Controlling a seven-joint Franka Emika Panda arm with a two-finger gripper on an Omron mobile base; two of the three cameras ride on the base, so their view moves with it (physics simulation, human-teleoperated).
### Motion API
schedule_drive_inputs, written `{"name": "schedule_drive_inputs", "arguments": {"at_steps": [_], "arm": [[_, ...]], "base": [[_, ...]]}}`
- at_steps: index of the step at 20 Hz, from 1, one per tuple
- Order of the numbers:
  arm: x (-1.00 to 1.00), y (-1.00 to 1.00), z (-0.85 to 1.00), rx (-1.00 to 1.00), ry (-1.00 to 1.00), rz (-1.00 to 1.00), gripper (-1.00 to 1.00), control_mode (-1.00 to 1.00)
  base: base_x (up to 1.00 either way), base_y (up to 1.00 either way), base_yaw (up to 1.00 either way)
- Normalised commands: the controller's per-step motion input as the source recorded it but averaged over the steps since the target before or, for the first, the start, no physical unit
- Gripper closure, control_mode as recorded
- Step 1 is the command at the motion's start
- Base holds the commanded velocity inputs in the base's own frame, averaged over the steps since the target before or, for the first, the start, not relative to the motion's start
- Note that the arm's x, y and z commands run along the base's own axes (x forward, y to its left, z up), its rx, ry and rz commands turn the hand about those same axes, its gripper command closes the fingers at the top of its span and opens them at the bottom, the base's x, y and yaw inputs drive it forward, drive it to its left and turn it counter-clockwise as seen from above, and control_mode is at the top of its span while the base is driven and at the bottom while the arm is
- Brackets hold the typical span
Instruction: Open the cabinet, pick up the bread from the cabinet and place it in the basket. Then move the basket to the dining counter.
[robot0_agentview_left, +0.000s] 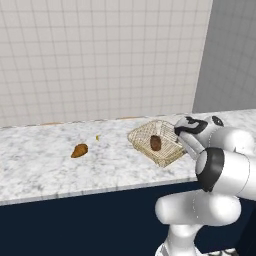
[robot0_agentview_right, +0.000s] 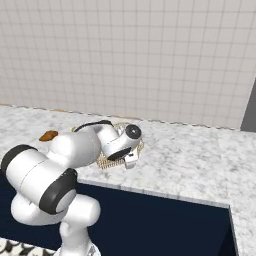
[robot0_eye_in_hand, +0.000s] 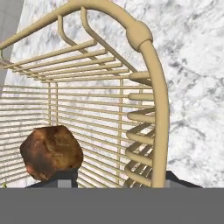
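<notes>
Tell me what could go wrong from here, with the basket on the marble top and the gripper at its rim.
1. The gripper straddles the basket rim; pulling away without opening could drag or tip the basket.
2. The bread sits loose inside near that rim, so a tilt might roll it out.
3. The basket rests fairly close to the dining counter front edge; a nudge toward the robot could push it off.

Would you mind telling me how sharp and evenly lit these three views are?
Left base view: flat, even light, the basket mesh fine but readable, the bread a dark blob. Right base view: equally even, no glare. Hand view: the basket rim looms large and bowed from closeness, the bread's texture slightly soft.
</notes>
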Motion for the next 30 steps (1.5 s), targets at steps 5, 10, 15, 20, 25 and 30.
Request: {"name": "schedule_drive_inputs", "arguments": {"at_steps": [5, 10, 15, 20, 25, 30], "arm": [[-0.22, 0.0, 0.34, 0.01, -0.19, 0.0, -1.0, -1.0], [-0.3, -0.03, 0.41, 0.0, 0.0, 0.0, -1.0, -1.0], [0.6, 0.01, -0.23, -0.08, 0.19, 0.0, -1.0, -1.0], [0.73, -0.09, -0.3, -0.05, 0.3, 0.0, -1.0, -1.0], [-0.28, -0.29, 0.25, 0.0, 0.01, 0.0, -1.0, -1.0], [-0.46, -0.38, 0.13, 0.03, -0.03, 0.0, -1.0, -1.0]], "base": [[0.0, 0.0, 0.0], [0.0, 0.0, 0.0], [0.0, 0.0, 0.0], [0.0, 0.0, 0.0], [0.0, 0.0, 0.0], [0.0, 0.0, 0.0]]}}
